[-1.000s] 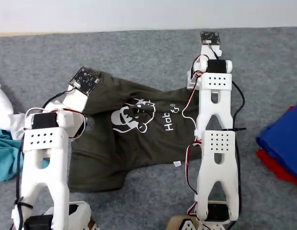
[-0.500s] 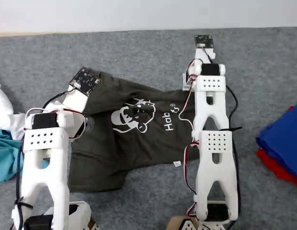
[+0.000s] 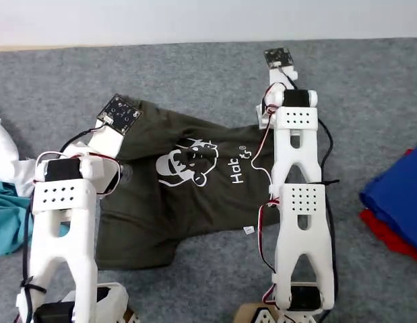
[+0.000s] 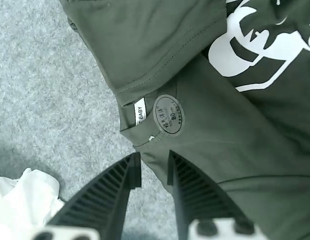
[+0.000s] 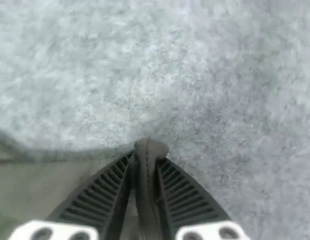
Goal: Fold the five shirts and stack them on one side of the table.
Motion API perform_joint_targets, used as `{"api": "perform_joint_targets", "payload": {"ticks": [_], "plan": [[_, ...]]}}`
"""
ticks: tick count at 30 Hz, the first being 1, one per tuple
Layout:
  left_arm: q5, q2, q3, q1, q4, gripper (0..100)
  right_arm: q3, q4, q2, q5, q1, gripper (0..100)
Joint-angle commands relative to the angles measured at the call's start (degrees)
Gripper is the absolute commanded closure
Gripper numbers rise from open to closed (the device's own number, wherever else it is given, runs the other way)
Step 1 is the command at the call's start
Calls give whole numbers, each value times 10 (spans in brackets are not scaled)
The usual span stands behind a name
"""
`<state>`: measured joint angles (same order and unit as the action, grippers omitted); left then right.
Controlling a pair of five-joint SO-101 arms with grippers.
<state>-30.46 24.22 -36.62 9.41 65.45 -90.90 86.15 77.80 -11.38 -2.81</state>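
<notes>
A: What is laid out, the largest thing first?

B: A table covered in grey, felt-like nap is seen. Across its middle an olive shirt is spread, its long axis run side to side from one arm to the other. The cloth is soft, limp knit, rumpled at the near hem and stamped with a white print.

A: And the other garments?

B: A blue shirt is kept at the right edge, touching a red shirt. A white shirt and a teal shirt are heaped loosely at the left edge.

A: How are the tools placed?

B: The right gripper is closed on a pinch of the olive shirt at its far right corner, and a dark ridge of fabric is held between the jaws. The left gripper is hung over the shirt's left edge, parted narrowly, with nothing held.

A: On what is the coming move judged to turn?

B: The left edge is probably to be gripped next. It lies directly under the left fingertips, where a round sticker and a size label are set by a stitched hem.
</notes>
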Motion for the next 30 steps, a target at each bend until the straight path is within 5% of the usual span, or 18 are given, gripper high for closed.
{"api": "perform_joint_targets", "payload": {"ticks": [1,10,22,30], "plan": [[0,20,2,-4,-12,907,-55,44,-29,-33,-12,988],[10,23,6,-4,-11,907,-54,135,-147,-48,-21,988],[152,16,17,-2,-7,903,-50,161,-167,-48,-25,988],[209,-147,133,-4,64,902,-52,162,-131,-47,-46,989]]}}
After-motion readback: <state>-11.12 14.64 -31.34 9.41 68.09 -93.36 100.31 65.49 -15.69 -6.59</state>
